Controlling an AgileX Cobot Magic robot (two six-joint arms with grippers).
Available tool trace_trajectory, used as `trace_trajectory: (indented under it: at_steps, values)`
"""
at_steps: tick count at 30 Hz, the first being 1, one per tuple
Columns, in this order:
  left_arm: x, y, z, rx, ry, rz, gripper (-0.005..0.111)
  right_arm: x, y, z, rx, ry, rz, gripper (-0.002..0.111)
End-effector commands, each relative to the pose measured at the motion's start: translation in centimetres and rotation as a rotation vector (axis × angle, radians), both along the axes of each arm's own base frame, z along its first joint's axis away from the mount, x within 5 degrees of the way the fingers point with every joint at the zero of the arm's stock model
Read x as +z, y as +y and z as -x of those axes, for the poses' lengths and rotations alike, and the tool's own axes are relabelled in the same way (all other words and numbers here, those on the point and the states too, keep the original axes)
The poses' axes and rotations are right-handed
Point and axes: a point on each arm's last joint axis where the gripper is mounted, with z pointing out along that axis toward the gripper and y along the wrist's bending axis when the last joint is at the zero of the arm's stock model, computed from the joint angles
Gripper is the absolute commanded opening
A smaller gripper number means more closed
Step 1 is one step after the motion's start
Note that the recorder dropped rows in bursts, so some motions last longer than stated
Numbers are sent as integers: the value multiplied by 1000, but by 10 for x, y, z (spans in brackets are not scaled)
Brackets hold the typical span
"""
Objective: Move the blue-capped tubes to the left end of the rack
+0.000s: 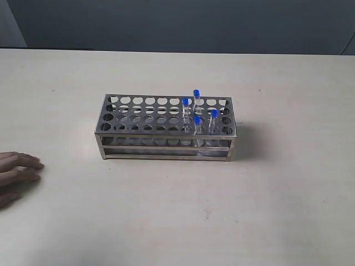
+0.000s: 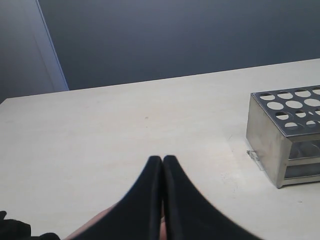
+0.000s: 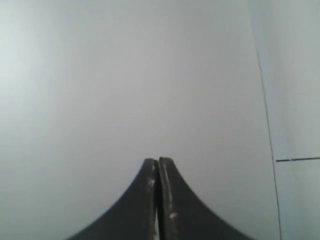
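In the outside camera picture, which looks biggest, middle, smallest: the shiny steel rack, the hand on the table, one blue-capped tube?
1. Shiny steel rack.
2. Bare hand, partly cut off by the edge.
3. Clear blue-capped tube.

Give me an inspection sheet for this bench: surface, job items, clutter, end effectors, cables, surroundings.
Surface: pale table, a few small specks.
Job's things: steel rack mid-table; four blue-capped tubes upright in holes toward its right end; holes at the left end empty.
Clutter: a person's hand resting on the table at the exterior view's left edge.
End effectors: left end effector shut, holding nothing; right end effector shut, holding nothing.
Cables: nothing seen.
Surroundings: dark wall behind the table.
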Motion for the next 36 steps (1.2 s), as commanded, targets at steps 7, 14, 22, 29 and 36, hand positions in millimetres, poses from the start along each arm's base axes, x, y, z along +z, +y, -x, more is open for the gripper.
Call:
trace_trajectory:
  at_steps: [7, 14, 22, 29, 36]
  values:
    - [2, 0, 0, -6, -10, 5, 1, 20, 66, -129, 559, 319, 341, 0]
    - [2, 0, 0, -6, -10, 5, 1, -69, 113, -197, 718, 635, 398, 0]
    - [2, 0, 0, -6, -10, 5, 1, -152, 144, -222, 985, 739, 515, 46]
    - [2, 0, 0, -6, -10, 5, 1, -188, 163, -226, 1032, 798, 583, 50]
    - [2, 0, 0, -6, -10, 5, 1, -200, 185, -240, 982, 819, 663, 50]
